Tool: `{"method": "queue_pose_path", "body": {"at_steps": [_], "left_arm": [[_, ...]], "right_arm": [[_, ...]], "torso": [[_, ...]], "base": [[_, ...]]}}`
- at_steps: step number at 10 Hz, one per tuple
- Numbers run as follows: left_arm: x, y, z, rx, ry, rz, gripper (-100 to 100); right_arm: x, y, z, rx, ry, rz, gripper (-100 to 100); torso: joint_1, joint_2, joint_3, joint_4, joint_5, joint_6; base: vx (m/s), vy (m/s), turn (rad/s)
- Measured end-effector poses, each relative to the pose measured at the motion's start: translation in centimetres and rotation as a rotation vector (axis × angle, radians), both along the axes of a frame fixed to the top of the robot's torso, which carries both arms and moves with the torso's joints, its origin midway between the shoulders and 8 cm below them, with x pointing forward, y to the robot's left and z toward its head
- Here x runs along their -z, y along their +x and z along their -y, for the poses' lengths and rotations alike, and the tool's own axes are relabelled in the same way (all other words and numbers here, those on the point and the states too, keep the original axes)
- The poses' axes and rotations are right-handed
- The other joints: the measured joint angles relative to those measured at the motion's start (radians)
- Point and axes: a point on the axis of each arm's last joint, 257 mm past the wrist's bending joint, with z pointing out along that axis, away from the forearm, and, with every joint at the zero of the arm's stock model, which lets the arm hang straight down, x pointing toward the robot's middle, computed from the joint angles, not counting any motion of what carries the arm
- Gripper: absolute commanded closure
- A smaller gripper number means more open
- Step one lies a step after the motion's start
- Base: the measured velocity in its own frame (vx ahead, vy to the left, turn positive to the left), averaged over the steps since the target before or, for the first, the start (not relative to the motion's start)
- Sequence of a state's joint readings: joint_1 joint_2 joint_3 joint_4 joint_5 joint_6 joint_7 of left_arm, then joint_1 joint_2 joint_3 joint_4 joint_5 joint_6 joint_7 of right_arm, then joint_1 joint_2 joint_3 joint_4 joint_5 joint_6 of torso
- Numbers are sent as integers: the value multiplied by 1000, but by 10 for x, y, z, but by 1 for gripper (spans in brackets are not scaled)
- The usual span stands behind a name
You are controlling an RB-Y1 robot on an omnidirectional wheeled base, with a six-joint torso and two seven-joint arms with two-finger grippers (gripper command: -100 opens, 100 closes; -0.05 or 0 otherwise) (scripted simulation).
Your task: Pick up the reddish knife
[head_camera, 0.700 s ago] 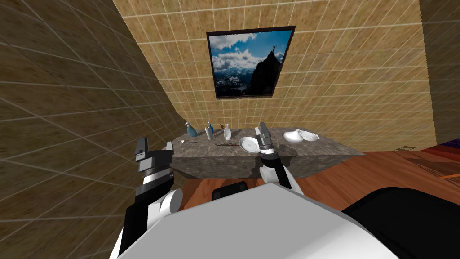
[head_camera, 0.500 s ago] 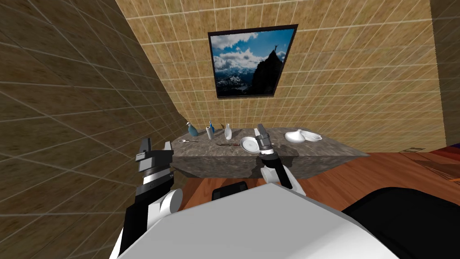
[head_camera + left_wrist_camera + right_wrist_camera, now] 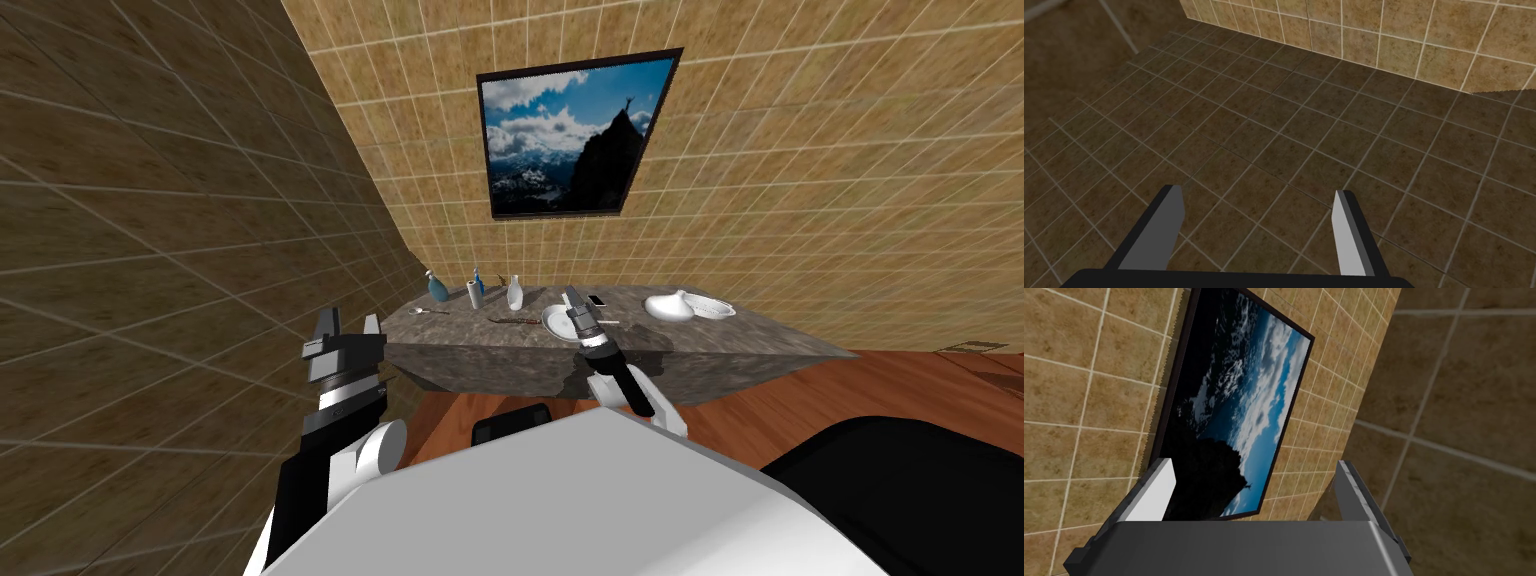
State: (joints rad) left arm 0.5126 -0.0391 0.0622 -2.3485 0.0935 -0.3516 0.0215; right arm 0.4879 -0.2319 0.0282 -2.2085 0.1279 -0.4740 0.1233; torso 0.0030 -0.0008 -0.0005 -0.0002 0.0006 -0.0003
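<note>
Left gripper (image 3: 348,328): fingers wide apart, empty. Right gripper (image 3: 570,297): same, raised at the stone counter (image 3: 740,335), pointing at the wall. Reddish knife (image 3: 512,321) lies flat on it, just left of those fingers. Approach stage; next I'd pitch down and straddle the handle.

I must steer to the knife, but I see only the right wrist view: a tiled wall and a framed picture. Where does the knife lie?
Observer: The reddish knife lies on the grey stone counter, just left of a white plate.
Operator: And my right gripper?
Observer: In the head view the right gripper is raised by the plate, to the knife's right.
Operator: Is the left arm near it?
Observer: No, the left gripper is open, by the counter's left end.
</note>
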Motion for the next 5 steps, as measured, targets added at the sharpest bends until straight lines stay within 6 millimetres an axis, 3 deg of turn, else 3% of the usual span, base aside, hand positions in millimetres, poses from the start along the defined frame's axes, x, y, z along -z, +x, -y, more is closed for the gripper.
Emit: {"method": "queue_pose_path", "body": {"at_steps": [5], "left_arm": [[0,0,0,0,0,0,0]], "right_arm": [[37,9,1,-29,-135,-82,-100]], "torso": [[-1,0,0,0,0,0]], "base": [[9,47,73]]}}
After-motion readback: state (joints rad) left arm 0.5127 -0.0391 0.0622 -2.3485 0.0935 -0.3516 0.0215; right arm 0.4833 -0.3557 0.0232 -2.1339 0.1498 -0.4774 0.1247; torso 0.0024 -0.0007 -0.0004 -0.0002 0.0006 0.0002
